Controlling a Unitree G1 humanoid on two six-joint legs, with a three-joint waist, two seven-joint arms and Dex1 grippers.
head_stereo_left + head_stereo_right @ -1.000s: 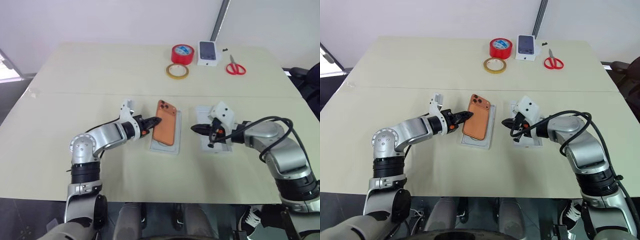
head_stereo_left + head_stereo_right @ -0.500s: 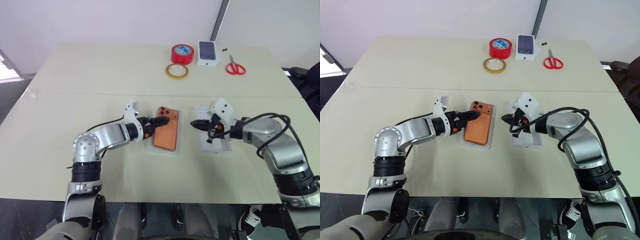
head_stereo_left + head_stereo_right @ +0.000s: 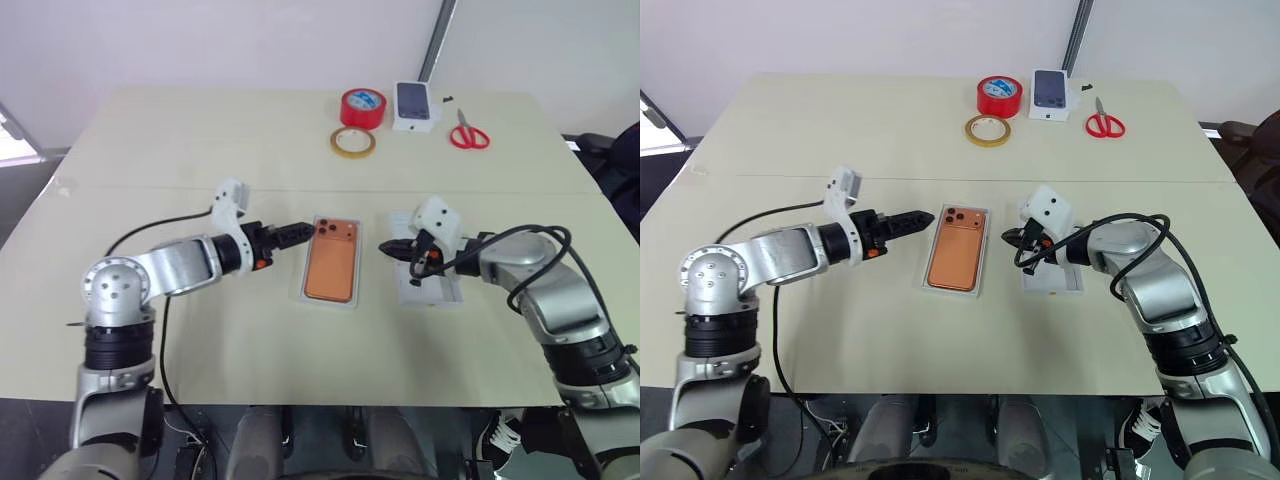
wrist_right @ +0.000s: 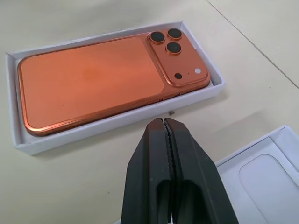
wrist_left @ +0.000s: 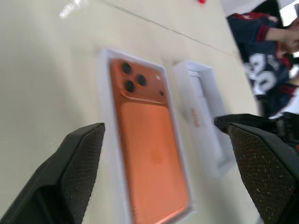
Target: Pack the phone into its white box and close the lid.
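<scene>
The phone (image 3: 956, 250) is lying flat, camera bump up, inside the white box (image 3: 983, 262), whose thin rim is showing all round it. My left gripper (image 3: 923, 215) is hovering just beside the box's left edge with its jaws apart, holding nothing. My right gripper (image 3: 1008, 237) is sitting between the box and the lid (image 3: 1072, 282), jaws pressed together, empty. Bare surface (image 3: 880, 330) is lying open on every side. At the far edge I am counting two tape rolls (image 3: 1001, 95), one pair of scissors (image 3: 1104, 122) and one small carton (image 3: 1051, 94).
</scene>
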